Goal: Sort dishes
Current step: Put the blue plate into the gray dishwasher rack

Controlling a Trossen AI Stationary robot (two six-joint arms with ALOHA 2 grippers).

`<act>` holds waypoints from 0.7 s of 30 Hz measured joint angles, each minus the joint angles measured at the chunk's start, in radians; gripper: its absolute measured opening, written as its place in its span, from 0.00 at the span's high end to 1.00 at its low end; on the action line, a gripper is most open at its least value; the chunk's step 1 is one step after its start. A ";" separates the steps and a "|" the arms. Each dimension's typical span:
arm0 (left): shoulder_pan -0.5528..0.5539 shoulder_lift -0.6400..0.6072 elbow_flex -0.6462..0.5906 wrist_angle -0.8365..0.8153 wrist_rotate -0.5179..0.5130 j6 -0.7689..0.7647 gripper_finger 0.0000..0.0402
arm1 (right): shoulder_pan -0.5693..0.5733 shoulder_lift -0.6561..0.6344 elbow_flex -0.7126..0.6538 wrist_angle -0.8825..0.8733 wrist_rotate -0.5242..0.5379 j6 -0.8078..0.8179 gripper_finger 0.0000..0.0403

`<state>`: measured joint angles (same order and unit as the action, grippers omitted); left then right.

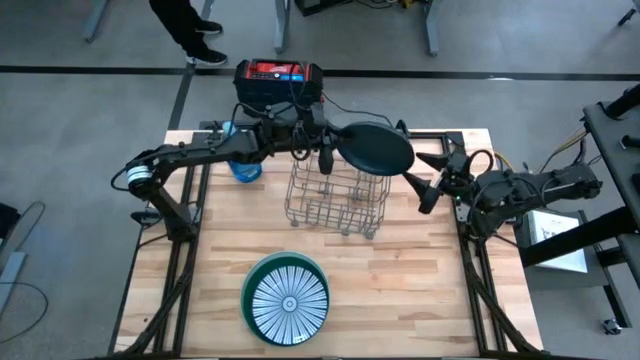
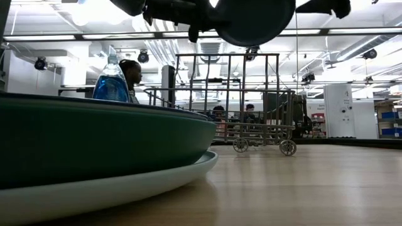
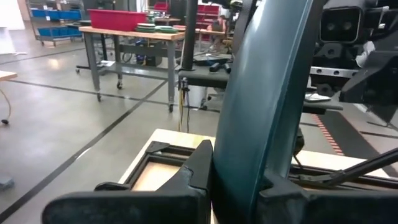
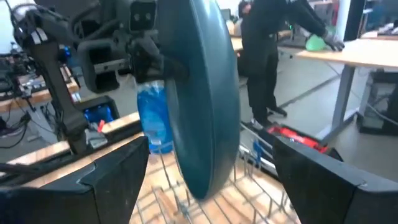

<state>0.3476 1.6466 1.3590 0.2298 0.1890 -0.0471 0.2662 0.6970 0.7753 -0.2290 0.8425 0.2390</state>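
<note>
A dark teal plate (image 1: 377, 148) hangs tilted above the wire rack (image 1: 335, 197) at the table's far middle, with my left gripper (image 1: 325, 150) shut on it. My right gripper (image 1: 429, 181) stands open just to the plate's right, touching nothing; in its wrist view the plate (image 4: 205, 93) shows edge-on ahead of the wide-spread fingers. A white plate with dark radial stripes (image 1: 288, 300) lies inside a larger green plate (image 1: 250, 275) near the table's front edge. My left gripper pinches the teal plate's rim (image 3: 239, 177) on its left side, one finger (image 3: 198, 167) on each face. The fingers come level from the table's left. The plate is lifted clear of the rack and sticks out tilted beyond the fingertips.
A blue bottle (image 1: 245, 166) stands left of the rack under the left arm. A red and black box (image 1: 279, 78) sits beyond the table's far edge. A person (image 4: 270, 56) stands at a bench behind the table. Bare wood lies right of the stacked plates.
</note>
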 joint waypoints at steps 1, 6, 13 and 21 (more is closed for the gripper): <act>-0.007 0.000 0.000 0.004 0.000 0.000 0.96 | -0.007 0.011 0.000 0.028 -0.017 -0.020 0.17; -0.032 0.000 0.001 0.007 0.004 -0.014 0.96 | -0.041 0.060 0.000 0.142 -0.084 -0.126 0.22; -0.033 -0.002 0.002 0.007 0.002 -0.066 0.90 | -0.052 0.086 0.000 0.186 -0.088 -0.190 0.54; -0.037 -0.004 0.002 -0.014 0.016 -0.055 0.71 | -0.054 0.091 0.000 0.187 -0.007 -0.236 0.95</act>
<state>0.3106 1.6425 1.3609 0.2154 0.2045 -0.1017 0.2122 0.7878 0.7753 -0.0418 0.8358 0.0032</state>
